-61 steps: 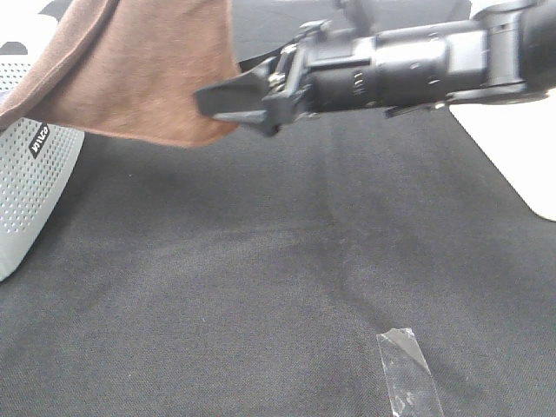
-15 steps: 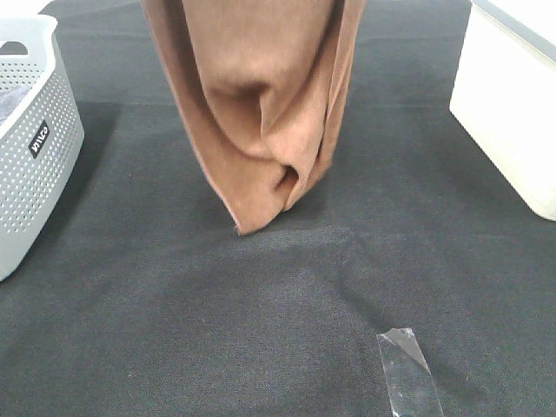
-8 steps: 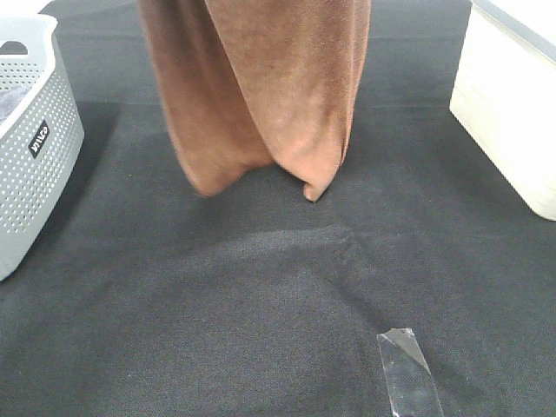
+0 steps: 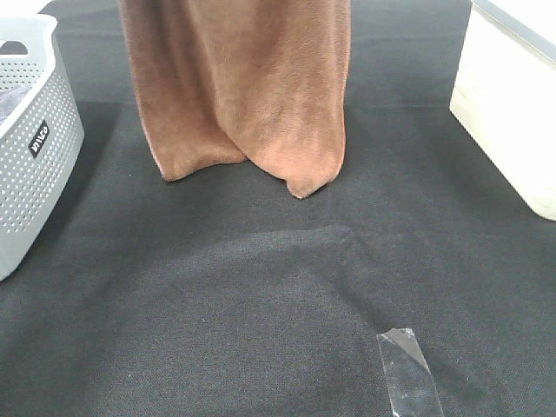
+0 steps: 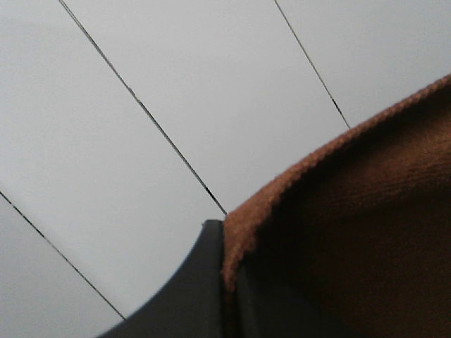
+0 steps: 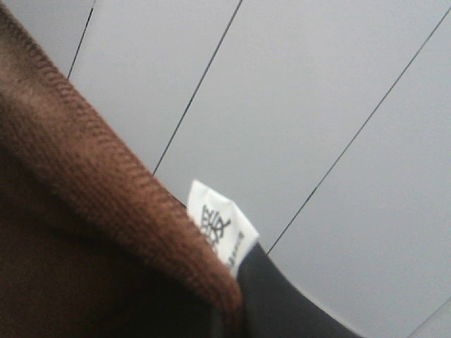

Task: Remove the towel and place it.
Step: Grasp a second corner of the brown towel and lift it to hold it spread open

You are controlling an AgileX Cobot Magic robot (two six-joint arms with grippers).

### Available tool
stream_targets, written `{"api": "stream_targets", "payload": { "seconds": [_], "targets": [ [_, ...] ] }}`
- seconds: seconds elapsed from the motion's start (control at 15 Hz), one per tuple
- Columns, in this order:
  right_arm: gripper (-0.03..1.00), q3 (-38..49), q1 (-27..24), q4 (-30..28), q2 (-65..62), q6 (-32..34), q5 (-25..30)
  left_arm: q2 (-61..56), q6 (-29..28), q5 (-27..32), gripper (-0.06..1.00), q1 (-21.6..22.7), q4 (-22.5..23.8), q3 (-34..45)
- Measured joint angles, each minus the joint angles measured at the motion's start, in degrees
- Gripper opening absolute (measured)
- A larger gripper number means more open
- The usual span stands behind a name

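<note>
The rust-brown towel [image 4: 252,87] hangs in a broad sheet from above the exterior view's top edge, over the back middle of the black table cloth [image 4: 261,304]. Its lower corners reach down near the cloth; I cannot tell whether they touch it. Both grippers are out of the exterior view. In the left wrist view the left gripper [image 5: 229,289] is shut on the towel's [image 5: 352,232] stitched hem. In the right wrist view the right gripper [image 6: 232,317] pinches the towel's [image 6: 84,211] hem beside a small white label [image 6: 222,236].
A grey perforated basket [image 4: 35,165] stands at the left edge with grey fabric [image 4: 9,104] inside. A white box [image 4: 512,113] sits at the right. A strip of clear tape [image 4: 408,373] lies on the black cloth near the front. Both wrist cameras face pale panels.
The towel has untwisted and spread out wider. Its lower end has risen and drifted towards the back and left. Earlier still, an arm held it beside the basket.
</note>
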Motion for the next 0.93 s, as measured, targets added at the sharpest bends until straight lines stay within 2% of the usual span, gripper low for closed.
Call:
{"api": "stream_targets", "payload": {
  "seconds": [0.47, 0.73, 0.93],
  "targets": [
    [0.00, -3.04, -2.81, -0.86, 3.84, 0.06, -13.35, 4.13, 0.17, -19.60, 0.00, 3.61, 0.63, -0.06],
    [0.00, -3.09, -3.09, -0.17, 4.24, 0.06, -21.49, 6.70, 1.26, -22.35, 0.00, 3.95, 1.32, -6.02],
    [0.00, -3.27, -4.01, 0.29, 5.16, 0.06, -23.15, 10.20, 1.49, -21.54, 0.00, 3.95, 1.49, -11.57]
  ]
}}
